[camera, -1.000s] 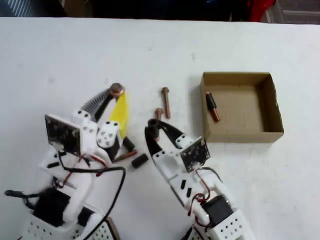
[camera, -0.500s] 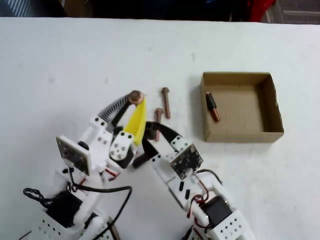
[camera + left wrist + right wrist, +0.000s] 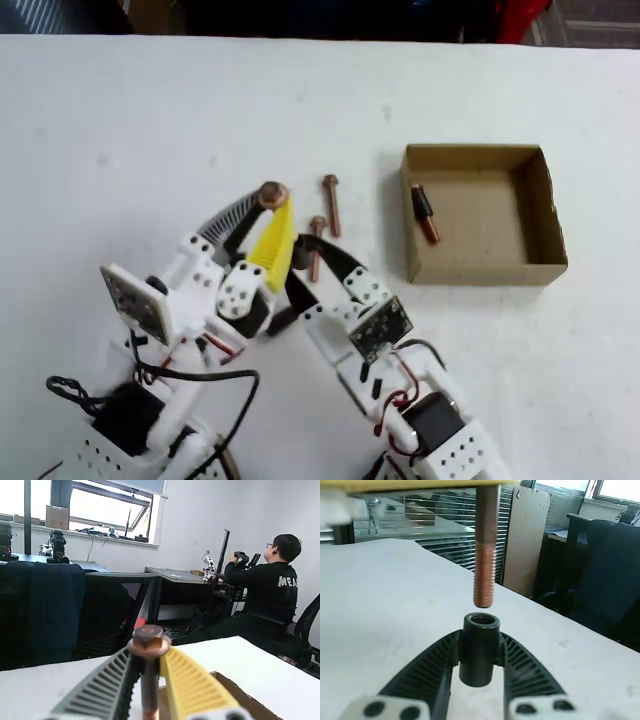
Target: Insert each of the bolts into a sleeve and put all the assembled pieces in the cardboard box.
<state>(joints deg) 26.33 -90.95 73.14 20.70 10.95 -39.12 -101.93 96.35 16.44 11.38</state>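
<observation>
We log the held bolt [image 3: 149, 680] as copper | sleeve [image 3: 479, 647] black | left gripper [image 3: 266, 203] ribbed, yellow on one side and grey on the other | right gripper [image 3: 479, 637] ribbed black | loose bolts [image 3: 330, 205] copper | box [image 3: 470, 150] plain brown | piece [image 3: 424, 213] inside it black and copper | our table [image 3: 150, 110] white

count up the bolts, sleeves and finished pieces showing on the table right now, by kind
bolt: 3, one in the left claw, two loose on the table
sleeve: 2, one in the right claw, one loose on the table
assembled piece: 1, in the cardboard box
total: 6
</observation>
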